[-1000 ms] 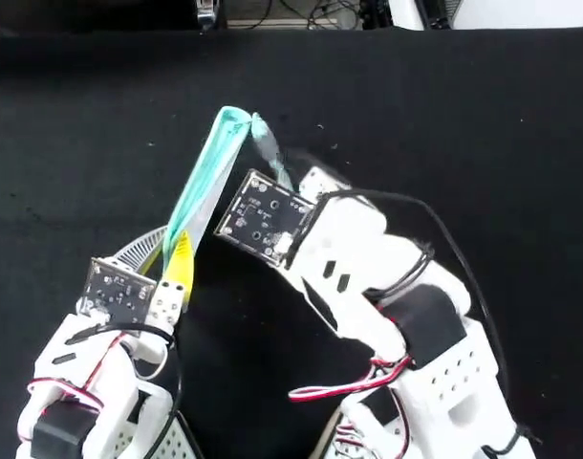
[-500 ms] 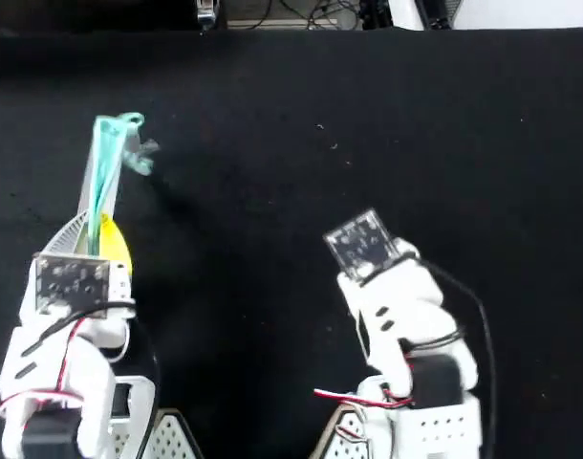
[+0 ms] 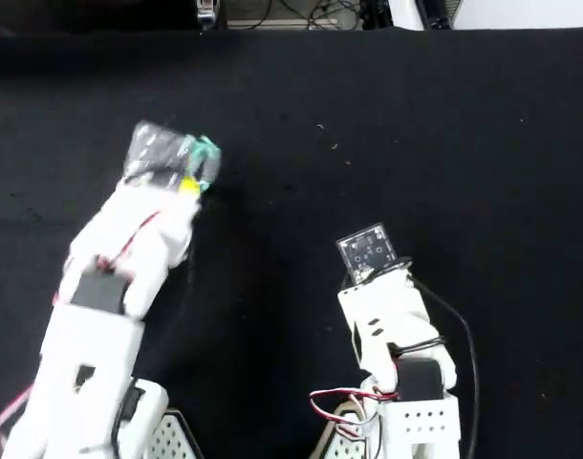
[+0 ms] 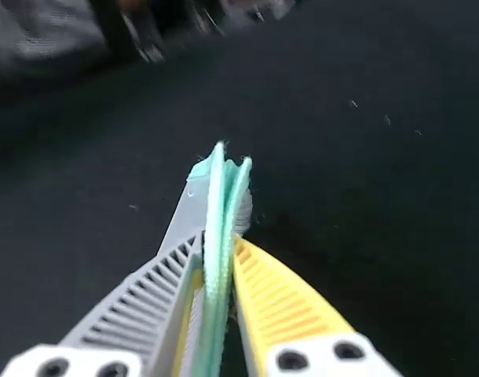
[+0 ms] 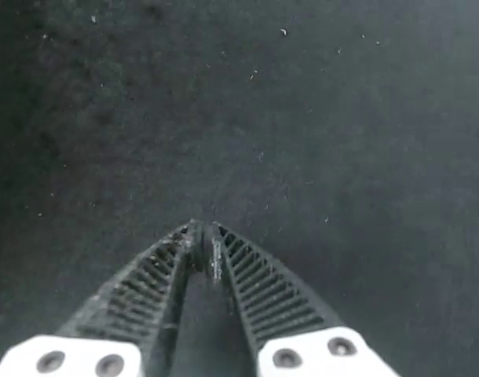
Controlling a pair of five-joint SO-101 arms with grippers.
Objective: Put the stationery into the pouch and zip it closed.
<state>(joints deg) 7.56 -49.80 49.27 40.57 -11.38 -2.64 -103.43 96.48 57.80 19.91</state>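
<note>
Teal flat fabric pouch (image 4: 221,169) sits pinched edge-on in the left gripper (image 4: 214,216); the right gripper (image 5: 202,239), well apart from it, is clenched empty. Probably set-down next: lower, release.

White moulded shells on the left arm (image 3: 110,287) and the right arm (image 3: 397,335), blocky, with black servo housings set between segments. Thin red wire (image 3: 129,239) along the left forearm; red-and-white cable (image 3: 344,402) and a looping black cable (image 3: 464,335) low on the right. Dark square camera board (image 3: 368,251) with small screws at the right wrist. Left end effector (image 4: 216,208): one grey ribbed finger (image 4: 145,298), one yellow ribbed finger (image 4: 279,302), white mounts with screw holes. Right end effector (image 5: 202,236): black ribbed fingers (image 5: 263,294) on white mounts.
</note>
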